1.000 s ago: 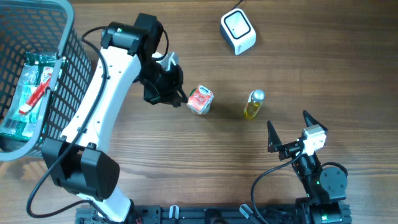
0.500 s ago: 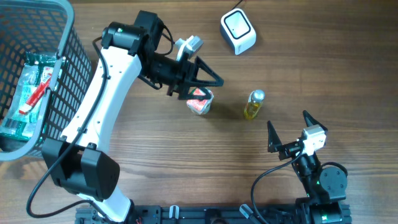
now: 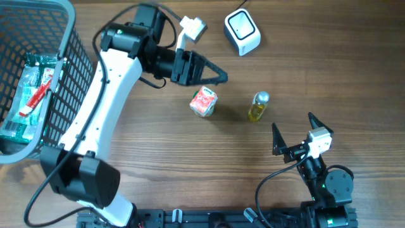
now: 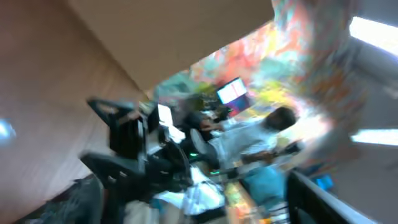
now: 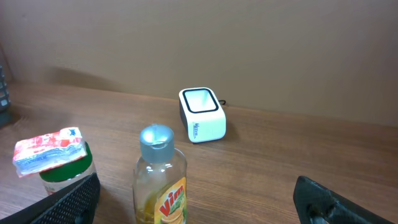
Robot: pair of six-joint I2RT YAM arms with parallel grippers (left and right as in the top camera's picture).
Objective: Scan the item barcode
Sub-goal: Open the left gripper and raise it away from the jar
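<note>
A small cup with a red and white lid [image 3: 204,101] stands on the table, touched by nothing. My left gripper [image 3: 214,75] hovers just behind it with its jaws open and empty, pointing right. The left wrist view is blurred and shows the table top, my right arm and the room beyond the table, with a dark finger [image 4: 78,200] at each lower corner. The white barcode scanner [image 3: 242,31] sits at the back. My right gripper [image 3: 295,132] rests open near the front edge. In its wrist view the cup [image 5: 53,155], a yellow Vim bottle [image 5: 160,180] and the scanner [image 5: 202,115] stand ahead of the right gripper [image 5: 199,214].
The Vim bottle [image 3: 258,106] stands right of the cup. A dark wire basket [image 3: 63,69] with several packaged goods fills the left edge of the table.
My left gripper has opened and swung up and back from the cup, turning to point right. The cup stays where it stood. The right arm has not moved.
</note>
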